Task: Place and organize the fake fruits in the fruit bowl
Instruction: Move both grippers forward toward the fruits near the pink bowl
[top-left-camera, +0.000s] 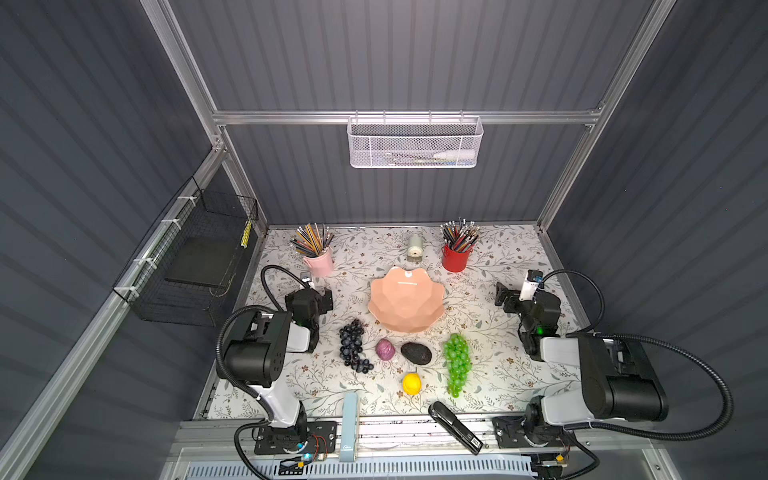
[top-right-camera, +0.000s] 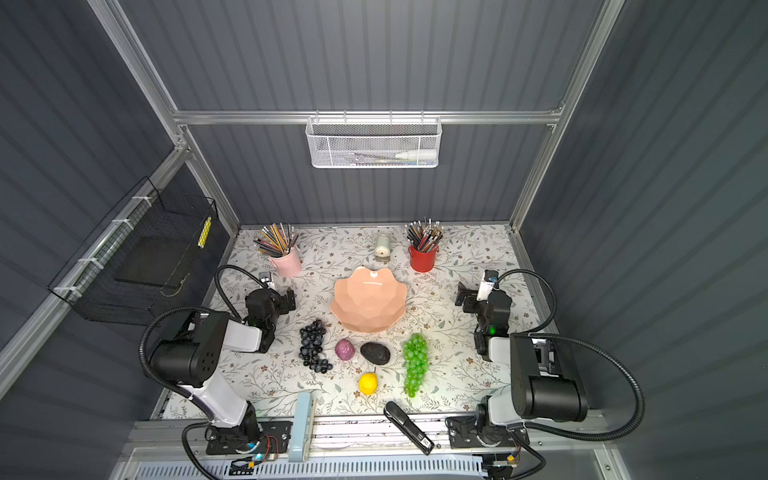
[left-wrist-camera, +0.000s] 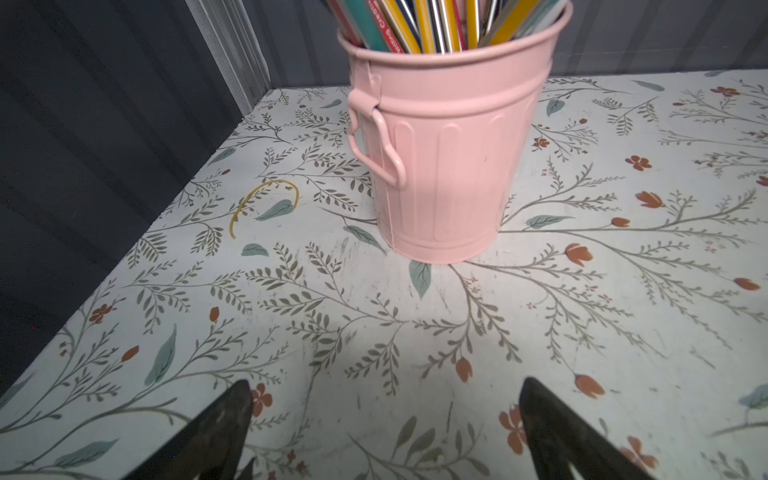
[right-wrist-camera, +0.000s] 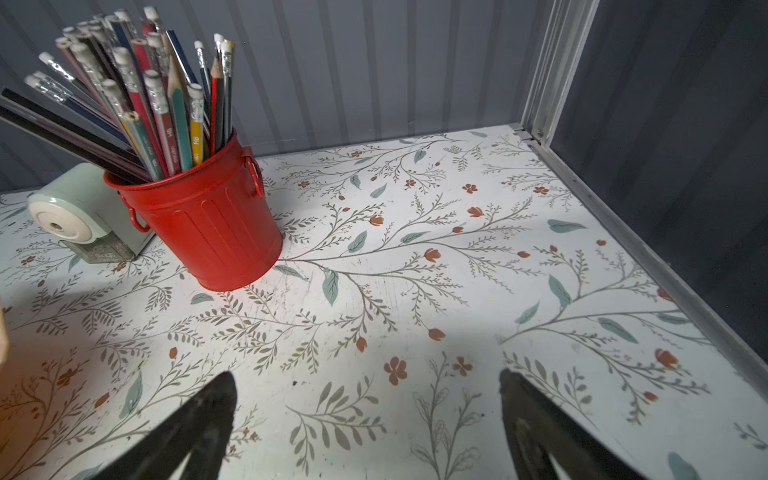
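Note:
The peach-pink fruit bowl (top-left-camera: 406, 303) stands empty mid-table in both top views. In front of it lie the fake fruits, all loose on the table: dark grape bunch (top-left-camera: 353, 345), purple fruit (top-left-camera: 385, 350), avocado (top-left-camera: 416, 353), green grape bunch (top-left-camera: 457, 363) and, nearest the front, the lemon (top-left-camera: 411, 383). My left gripper (top-left-camera: 326, 297) hovers left of the bowl, open and empty, facing the pink cup in the left wrist view (left-wrist-camera: 386, 384). My right gripper (top-left-camera: 503, 295) sits right of the bowl, open, with only table between its fingers (right-wrist-camera: 366, 375).
A pink pencil cup (left-wrist-camera: 449, 158) and a red pencil cup (right-wrist-camera: 208, 224) stand at the back, with a green sharpener (right-wrist-camera: 79, 212) between them. A black stapler (top-left-camera: 455, 426) and a pale blue bar (top-left-camera: 349, 424) lie at the front edge. A rubber band (left-wrist-camera: 262, 199) lies near the left wall.

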